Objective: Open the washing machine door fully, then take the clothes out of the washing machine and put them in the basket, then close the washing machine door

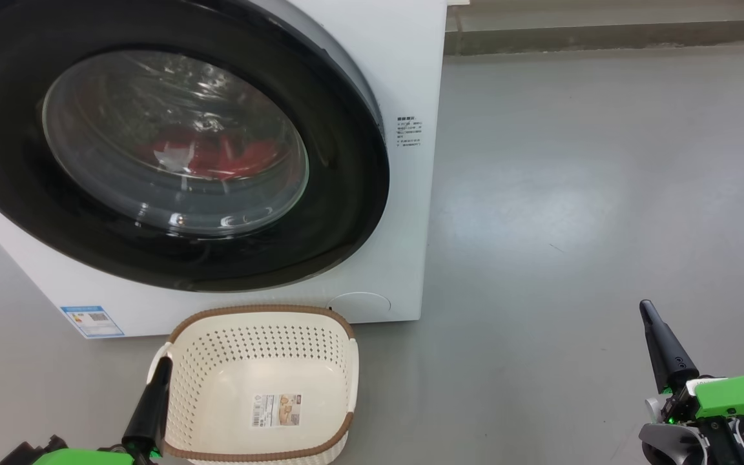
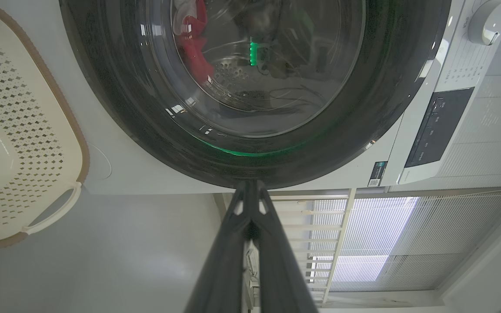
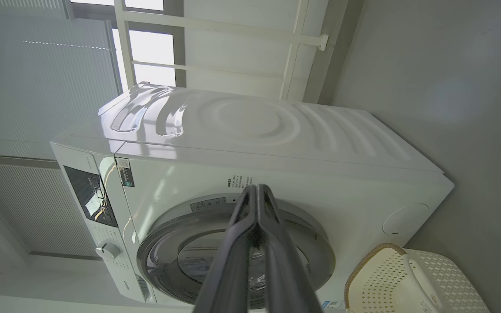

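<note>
One basket [image 1: 249, 349], one washing machine [image 1: 411, 64]

Glossy black door rim [image 1: 346, 194], perforated plastic basket [image 1: 340, 361]

Looks like a plain laundry area: white front-load washing machine [image 1: 404, 64] on bare grey floor [image 1: 572, 194], perforated laundry basket [image 1: 249, 349] before it, slatted window blinds [image 3: 37, 87] behind.

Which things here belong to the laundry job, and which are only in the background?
For the job: washing machine door, washing machine, clothes, basket.
Only in the background: window blinds, window frame.
</note>
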Controlling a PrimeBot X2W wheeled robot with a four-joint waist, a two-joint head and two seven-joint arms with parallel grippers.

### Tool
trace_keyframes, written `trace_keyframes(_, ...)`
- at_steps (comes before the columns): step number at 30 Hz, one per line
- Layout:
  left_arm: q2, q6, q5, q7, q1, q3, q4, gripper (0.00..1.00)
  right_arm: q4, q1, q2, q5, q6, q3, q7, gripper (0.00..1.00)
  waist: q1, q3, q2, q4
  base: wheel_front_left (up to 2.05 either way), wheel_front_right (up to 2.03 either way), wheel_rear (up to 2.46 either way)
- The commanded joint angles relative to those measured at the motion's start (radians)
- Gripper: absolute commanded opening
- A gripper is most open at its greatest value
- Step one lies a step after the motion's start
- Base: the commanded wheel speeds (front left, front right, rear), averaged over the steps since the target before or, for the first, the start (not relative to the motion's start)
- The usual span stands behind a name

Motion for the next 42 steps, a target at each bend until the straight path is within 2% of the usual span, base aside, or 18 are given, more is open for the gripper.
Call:
trace_keyframes(1,0.008,-0.007,-0.007,0.005,-0.044,0.036,-0.028,0.00,-0.029,-0.044,-0.012,-0.002,-0.001,0.022,0.006,0.00,0.0000,0.000,0.0000,0.000,0.00,0.00,0.00)
trace_keyframes(15,0.008,-0.007,-0.007,0.005,-0.044,0.036,-0.028,0.00,-0.029,-0.044,-0.012,-0.002,-0.001,0.022,0.006,0.00,0.0000,0.000,0.0000,0.000,0.00,0.00,0.00)
trace_keyframes(16,0.000,0.000,0.000,0.000,0.000,0.000,0.000,1.00,0.000,0.000,0.000,0.000,0.000,0.000,0.000,1.00,0.0000,0.000,0.0000,0.000,0.00,0.00,0.00)
trace_keyframes(23,-0.006,0.000,0.003,-0.007,0.032,-0.010,0.037,1.00,0.042,0.031,0.018,0.000,0.000,0.005,-0.008,1.00,0.0001,0.001,0.0000,0.000,0.00,0.00,0.00)
trace_keyframes(27,-0.005,0.000,0.011,-0.019,0.034,-0.014,0.026,1.00,0.034,0.034,0.017,-0.006,0.000,0.012,-0.020,1.00,0.0018,-0.001,0.0000,0.002,0.00,0.00,0.00)
trace_keyframes(30,-0.005,0.000,0.027,-0.028,0.038,-0.014,0.018,1.00,0.028,0.038,0.015,-0.019,0.000,0.017,-0.029,1.00,0.0007,0.000,0.0000,0.002,0.00,0.00,0.00)
trace_keyframes(42,-0.003,-0.001,0.194,-0.066,0.044,-0.018,-0.015,1.00,0.010,0.048,0.005,-0.153,0.000,0.036,-0.067,1.00,0.0001,0.005,0.0000,0.005,0.00,0.00,0.00)
